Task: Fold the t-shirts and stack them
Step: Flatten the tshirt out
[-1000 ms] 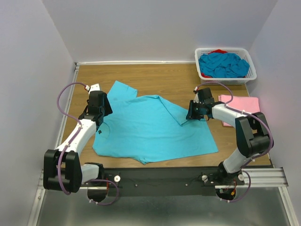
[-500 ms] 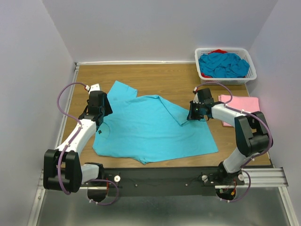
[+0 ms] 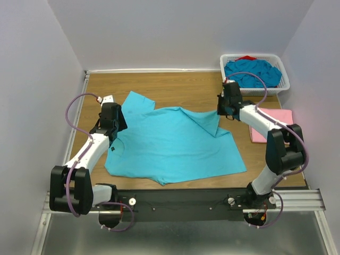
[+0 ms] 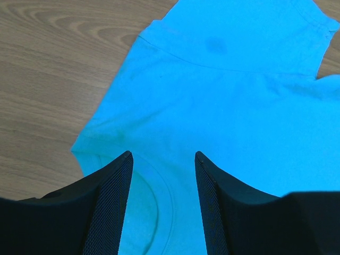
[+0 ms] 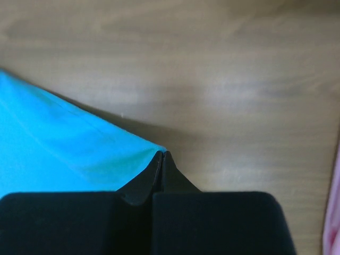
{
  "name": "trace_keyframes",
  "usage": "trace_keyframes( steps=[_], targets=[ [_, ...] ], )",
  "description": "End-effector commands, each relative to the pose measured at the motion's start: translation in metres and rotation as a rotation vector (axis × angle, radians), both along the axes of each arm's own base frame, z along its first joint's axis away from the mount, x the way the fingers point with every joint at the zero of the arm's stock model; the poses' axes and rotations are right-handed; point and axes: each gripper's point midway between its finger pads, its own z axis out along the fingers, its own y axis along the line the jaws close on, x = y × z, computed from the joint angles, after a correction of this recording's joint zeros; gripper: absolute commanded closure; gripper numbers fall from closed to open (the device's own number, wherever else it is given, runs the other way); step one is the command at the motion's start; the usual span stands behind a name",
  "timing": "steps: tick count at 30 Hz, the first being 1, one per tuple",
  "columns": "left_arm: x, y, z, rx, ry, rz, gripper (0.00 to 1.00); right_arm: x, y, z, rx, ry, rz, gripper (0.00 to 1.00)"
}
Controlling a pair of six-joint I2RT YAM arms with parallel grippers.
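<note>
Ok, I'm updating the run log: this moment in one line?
right gripper: shut on turquoise t-shirt | left gripper: open over same shirt | fold: pending

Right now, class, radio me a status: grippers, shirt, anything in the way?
Right gripper shut on a corner of the turquoise t-shirt. Left gripper open over its left edge, not gripping. Pink t-shirt lies to its right, not blocking.

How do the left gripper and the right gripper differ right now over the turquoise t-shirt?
The left gripper is open; the right gripper is shut. The left gripper holds nothing, its jaws apart over the turquoise t-shirt near the collar; the right gripper pinches a corner of the cloth at its right side, raised off the table. Both are at the same shirt.
</note>
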Motion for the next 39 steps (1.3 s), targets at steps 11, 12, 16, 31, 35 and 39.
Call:
trace_keyframes(
  steps=[11, 12, 16, 31, 35, 39],
  targets=[
    [0.004, 0.009, 0.003, 0.024, 0.003, 0.045, 0.42, 0.11, -0.044, 0.016, -0.346, -0.174, -0.116, 0.99],
    [0.004, 0.009, 0.002, 0.025, 0.007, 0.045, 0.42, 0.113, -0.045, 0.008, -0.358, -0.164, -0.116, 0.99],
    [0.003, 0.009, 0.0, 0.026, 0.015, 0.047, 0.42, 0.131, -0.049, 0.005, -0.406, -0.176, -0.118, 0.98],
    [0.029, 0.017, 0.007, 0.015, 0.013, 0.103, 0.41, 0.15, -0.033, 0.02, -0.348, -0.225, -0.071, 0.67],
    [0.065, 0.012, 0.016, 0.01, 0.013, 0.093, 0.42, 0.133, -0.013, 0.038, -0.185, -0.243, -0.064, 0.62],
    [0.105, 0.002, 0.02, -0.014, 0.018, 0.062, 0.46, 0.108, 0.018, 0.033, 0.019, -0.193, 0.0, 0.62]
  ],
)
